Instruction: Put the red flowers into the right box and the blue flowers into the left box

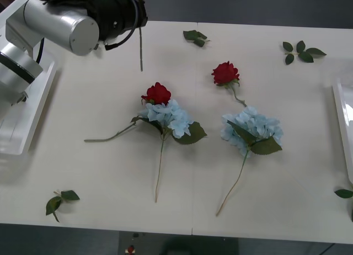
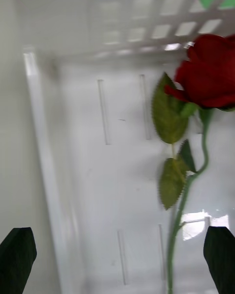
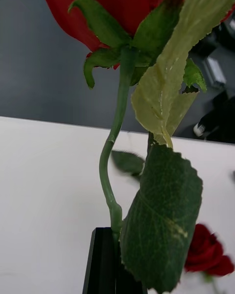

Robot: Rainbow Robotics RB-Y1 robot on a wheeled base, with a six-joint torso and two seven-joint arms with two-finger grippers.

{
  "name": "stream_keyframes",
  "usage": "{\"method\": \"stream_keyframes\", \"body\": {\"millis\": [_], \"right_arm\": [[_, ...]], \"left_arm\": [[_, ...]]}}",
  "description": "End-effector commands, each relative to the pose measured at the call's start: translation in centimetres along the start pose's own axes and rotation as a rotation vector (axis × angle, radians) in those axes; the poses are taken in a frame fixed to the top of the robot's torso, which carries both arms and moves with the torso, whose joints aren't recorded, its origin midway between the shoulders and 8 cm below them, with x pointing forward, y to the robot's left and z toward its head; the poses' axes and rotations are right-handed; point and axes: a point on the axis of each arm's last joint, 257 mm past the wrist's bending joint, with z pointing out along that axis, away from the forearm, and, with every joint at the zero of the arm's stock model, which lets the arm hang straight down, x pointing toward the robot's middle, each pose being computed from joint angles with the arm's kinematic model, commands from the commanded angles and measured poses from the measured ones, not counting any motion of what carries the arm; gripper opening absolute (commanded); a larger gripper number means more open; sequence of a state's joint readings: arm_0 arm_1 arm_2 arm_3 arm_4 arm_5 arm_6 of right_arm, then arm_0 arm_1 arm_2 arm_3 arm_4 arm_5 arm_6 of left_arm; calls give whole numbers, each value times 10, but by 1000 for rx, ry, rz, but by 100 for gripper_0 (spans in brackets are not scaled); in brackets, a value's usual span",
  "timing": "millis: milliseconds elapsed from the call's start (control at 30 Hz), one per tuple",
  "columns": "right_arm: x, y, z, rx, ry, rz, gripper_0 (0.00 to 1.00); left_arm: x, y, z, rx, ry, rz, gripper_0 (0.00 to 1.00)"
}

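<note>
- While the front view shows the left arm raised over the table's far left corner with a thin green stem [image 1: 140, 48] hanging below it, the left wrist view gives the close detail: the black fingers [image 3: 104, 260] of the left gripper [image 3: 115, 255] are pressed together on the stem of an artificial red rose [image 3: 122, 5], whose bloom stands above the fingertips with serrated green leaves just beside them.
- Beyond those fingers, the left wrist view catches another red rose [image 3: 208, 252] lying on the pale tabletop [image 3: 44, 176].
- From the right wrist view, the right gripper [image 2: 117, 257] has its black fingers [image 2: 17, 257] spread wide at the two corners, holding nothing; between and ahead of them lies a shallow white plastic tray with slotted ribs [image 2: 49, 142], with a red rose [image 2: 210, 71] resting inside, its stem running back toward one fingertip.
- On the table in the front view, two red roses [image 1: 158, 93] [image 1: 225, 73] lie near the middle, each touching or just beside a fluffy pale-blue hydrangea cluster [image 1: 168, 117] [image 1: 251, 131] with long stems.
- A white tray [image 1: 25, 128] sits under the left arm, and a white tray rim [image 1: 343, 122] shows at the right edge.
- Loose green leaf sprigs [image 1: 302, 51] lie scattered around.
</note>
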State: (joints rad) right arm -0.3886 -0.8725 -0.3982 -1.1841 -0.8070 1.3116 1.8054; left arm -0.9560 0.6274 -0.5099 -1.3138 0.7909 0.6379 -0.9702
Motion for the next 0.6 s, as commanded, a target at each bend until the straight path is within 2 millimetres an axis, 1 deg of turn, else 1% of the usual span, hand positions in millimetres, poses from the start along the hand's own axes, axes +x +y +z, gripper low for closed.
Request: {"method": "stream_keyframes", "body": {"millis": [33, 67, 100, 200, 233, 267, 333, 400, 467, 500, 600], "right_arm": [[-37, 28, -41, -94, -71, -104, 100], [-37, 39, -47, -131, -66, -113, 100], [-36, 45, -49, -152, -65, -117, 100], [-34, 76, -68, -272, -54, -141, 100], [-33, 83, -72, -296, -53, -147, 100], [-31, 97, -81, -359, -48, -156, 100], [-30, 111, -92, -423, -45, -166, 100], [-27, 133, -107, -525, -46, -186, 100], [-25, 151, -121, -613, -53, -205, 100], [-25, 156, -124, -636, -57, -213, 100], [-27, 178, -144, -742, -107, -300, 100]], "left_arm": [[-58, -81, -6, 96, -117, -28, 0], [-64, -92, -5, 103, -136, -55, 0], [-66, -96, -4, 104, -143, -70, 0], [-72, -125, -2, 131, -177, -150, 0], [-74, -130, -2, 136, -185, -157, 0], [-74, -142, -2, 151, -195, -185, 0], [-73, -156, -3, 175, -198, -229, 0], [-70, -178, -4, 206, -214, -285, 0], [-68, -189, -5, 191, -235, -323, 0], [-67, -193, -6, 190, -239, -337, 0], [-60, -209, -6, 175, -268, -374, 0]]}}
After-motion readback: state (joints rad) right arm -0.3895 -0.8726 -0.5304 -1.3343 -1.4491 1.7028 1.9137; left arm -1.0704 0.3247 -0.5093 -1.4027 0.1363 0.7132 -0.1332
